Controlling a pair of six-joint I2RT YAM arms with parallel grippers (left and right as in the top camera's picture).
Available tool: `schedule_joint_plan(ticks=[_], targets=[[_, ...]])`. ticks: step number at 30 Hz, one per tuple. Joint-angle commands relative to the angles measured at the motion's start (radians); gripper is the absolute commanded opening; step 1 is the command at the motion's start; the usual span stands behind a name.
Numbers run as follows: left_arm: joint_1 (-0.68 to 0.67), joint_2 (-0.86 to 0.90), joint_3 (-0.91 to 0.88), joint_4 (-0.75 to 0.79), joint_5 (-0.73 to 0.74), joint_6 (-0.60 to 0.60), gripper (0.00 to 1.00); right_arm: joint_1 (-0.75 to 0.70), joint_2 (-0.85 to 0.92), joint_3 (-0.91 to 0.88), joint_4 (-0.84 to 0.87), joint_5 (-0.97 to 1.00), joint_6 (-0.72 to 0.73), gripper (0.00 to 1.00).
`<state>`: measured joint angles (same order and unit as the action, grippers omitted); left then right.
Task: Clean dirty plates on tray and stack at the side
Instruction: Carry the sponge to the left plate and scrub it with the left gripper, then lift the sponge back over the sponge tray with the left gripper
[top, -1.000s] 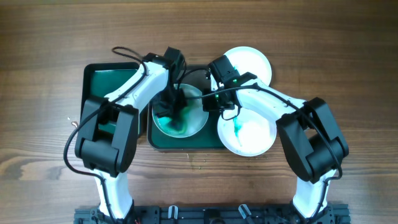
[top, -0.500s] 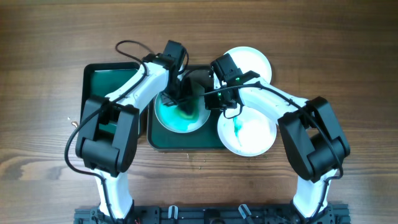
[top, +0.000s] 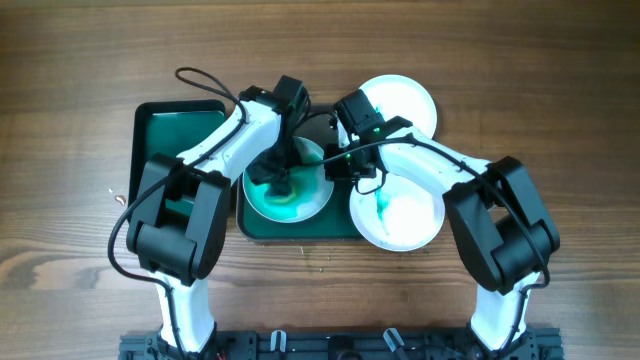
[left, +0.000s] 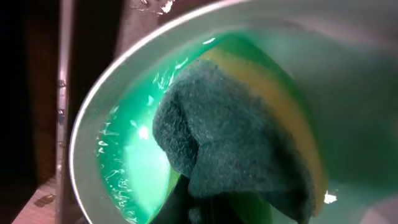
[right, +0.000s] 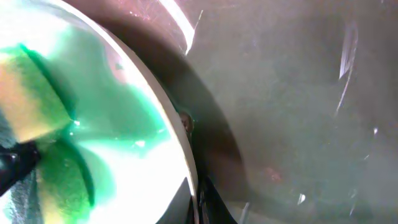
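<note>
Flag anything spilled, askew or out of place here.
Teal-green liquid is smeared over the centre plate on the dark tray, under the sponge. A second plate, also smeared, lies right of the tray, mostly over bare wood rather than on it. No spill shows on the table.

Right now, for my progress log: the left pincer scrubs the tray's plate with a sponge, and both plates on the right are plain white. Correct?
Neither: the overhead view shows the near plate with a teal smear; the far plate has one too. The rest holds.
</note>
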<state>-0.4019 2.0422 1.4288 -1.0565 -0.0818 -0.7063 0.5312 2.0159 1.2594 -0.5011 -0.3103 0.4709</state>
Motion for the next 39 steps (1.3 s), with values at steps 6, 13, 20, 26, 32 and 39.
schedule_joint_plan(ticks=[6,13,20,26,32,39], targets=[[0.012,0.024,-0.026,0.196,0.531,0.369,0.04,-0.009,0.04,-0.005,-0.013,0.039,0.003,0.04],[0.067,0.02,0.035,0.146,0.159,0.176,0.04,-0.009,0.04,-0.005,-0.018,0.04,0.003,0.04],[0.115,0.014,0.204,-0.131,-0.184,0.092,0.04,-0.009,0.04,-0.005,-0.024,0.051,0.003,0.04],[0.117,-0.027,0.295,-0.222,-0.034,0.153,0.04,-0.009,0.026,-0.003,-0.028,0.051,-0.003,0.04],[0.148,-0.174,0.36,-0.322,-0.03,0.153,0.04,-0.002,-0.091,-0.002,-0.047,0.143,-0.034,0.04],[0.27,-0.384,0.36,-0.348,0.002,0.232,0.04,0.103,-0.307,-0.003,-0.092,0.602,-0.057,0.04]])
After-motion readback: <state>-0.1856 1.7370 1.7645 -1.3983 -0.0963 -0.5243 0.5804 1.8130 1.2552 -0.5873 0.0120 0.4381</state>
